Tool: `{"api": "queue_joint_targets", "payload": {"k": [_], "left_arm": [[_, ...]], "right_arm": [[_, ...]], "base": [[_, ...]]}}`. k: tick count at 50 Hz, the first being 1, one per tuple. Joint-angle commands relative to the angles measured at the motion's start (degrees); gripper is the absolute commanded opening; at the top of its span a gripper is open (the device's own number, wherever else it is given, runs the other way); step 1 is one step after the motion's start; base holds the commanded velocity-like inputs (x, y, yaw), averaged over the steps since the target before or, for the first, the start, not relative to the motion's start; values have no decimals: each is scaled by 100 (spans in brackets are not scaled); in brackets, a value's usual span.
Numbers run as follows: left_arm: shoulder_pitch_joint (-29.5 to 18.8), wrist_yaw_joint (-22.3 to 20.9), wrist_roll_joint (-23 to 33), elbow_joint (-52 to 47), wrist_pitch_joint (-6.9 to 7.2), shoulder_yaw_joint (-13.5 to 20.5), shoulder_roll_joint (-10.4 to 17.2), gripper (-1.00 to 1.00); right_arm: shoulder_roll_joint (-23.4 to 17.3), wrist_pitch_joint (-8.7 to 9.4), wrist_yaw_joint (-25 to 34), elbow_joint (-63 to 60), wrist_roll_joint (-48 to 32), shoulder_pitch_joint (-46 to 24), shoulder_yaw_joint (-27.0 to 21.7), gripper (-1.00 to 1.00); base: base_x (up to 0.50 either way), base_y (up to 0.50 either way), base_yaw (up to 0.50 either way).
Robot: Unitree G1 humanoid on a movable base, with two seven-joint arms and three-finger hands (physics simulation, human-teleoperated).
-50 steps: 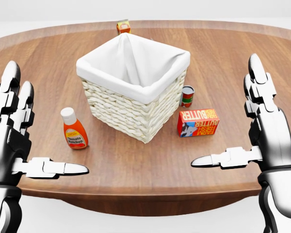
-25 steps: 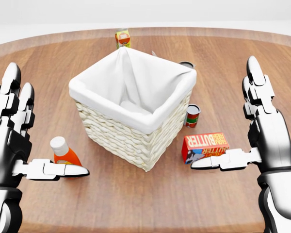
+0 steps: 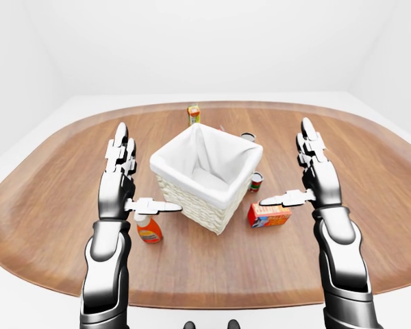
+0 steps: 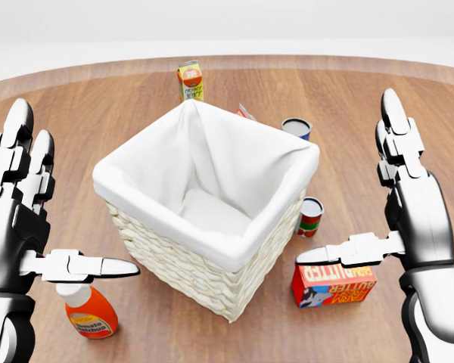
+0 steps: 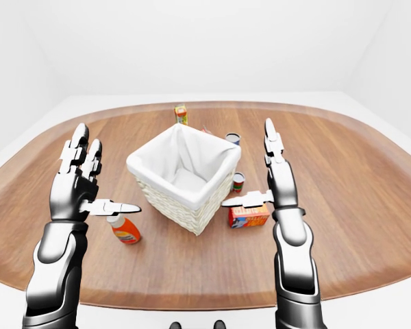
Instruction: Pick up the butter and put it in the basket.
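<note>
The butter (image 4: 334,285) is a red and orange box lying on the wooden table (image 4: 76,106), at the lower right of the basket. The basket (image 4: 204,204) is white wicker with a white cloth liner, in the middle of the head view. My right hand (image 4: 397,219) is open, raised above the butter, its thumb pointing left over the box. My left hand (image 4: 30,219) is open at the left, raised above the ketchup bottle. Neither hand touches anything.
A ketchup bottle (image 4: 87,311) lies at the lower left of the basket. A small red can (image 4: 311,216) stands right of the basket, a blue can (image 4: 296,128) above it. An orange carton (image 4: 190,81) stands near the table's top edge.
The whole picture has shifted: the camera has moved closer to the table, so basket, butter and bottle sit lower and larger. Both hands keep their open pose.
</note>
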Motion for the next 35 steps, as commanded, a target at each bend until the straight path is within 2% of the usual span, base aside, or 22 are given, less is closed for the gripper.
{"api": "queue_joint_targets", "payload": {"k": [1,12,16,17,18,19,24,25,26,35], "left_arm": [[21,1,-10,21,0,13,-11,100],[53,1,-20,9,0,4,-16,100],[69,-6,-28,-36,0,12,-16,100],[83,-12,-32,-49,0,19,-15,100],[85,-12,-35,-45,0,27,-14,100],[81,-11,-38,-36,0,32,-13,100],[52,10,-45,12,0,42,-8,100],[51,12,-40,22,0,34,-7,100],[51,13,-36,34,0,29,-8,100],[60,18,-15,47,0,4,-17,100]], "right_arm": [[23,0,-60,58,-180,27,56,100],[-55,0,8,24,-311,-82,40,100],[-453,0,418,733,-331,-480,-149,100],[-564,-182,345,1532,-400,-602,-199,100],[-681,-475,332,2010,-456,-732,-230,100],[-765,-598,347,2265,-473,-827,-263,100],[-1245,-845,690,3053,-424,-1122,-460,100],[-1340,-955,690,3242,-486,-1161,-497,100],[-1392,-1000,721,3351,-457,-1188,-543,100],[-1903,-1000,1041,4426,-653,-1295,-680,100]], "base": [[34,0,0],[28,0,0],[0,0,0],[0,0,0],[0,0,0],[0,0,0],[0,0,0],[0,0,0],[0,0,0],[0,0,0]]}}
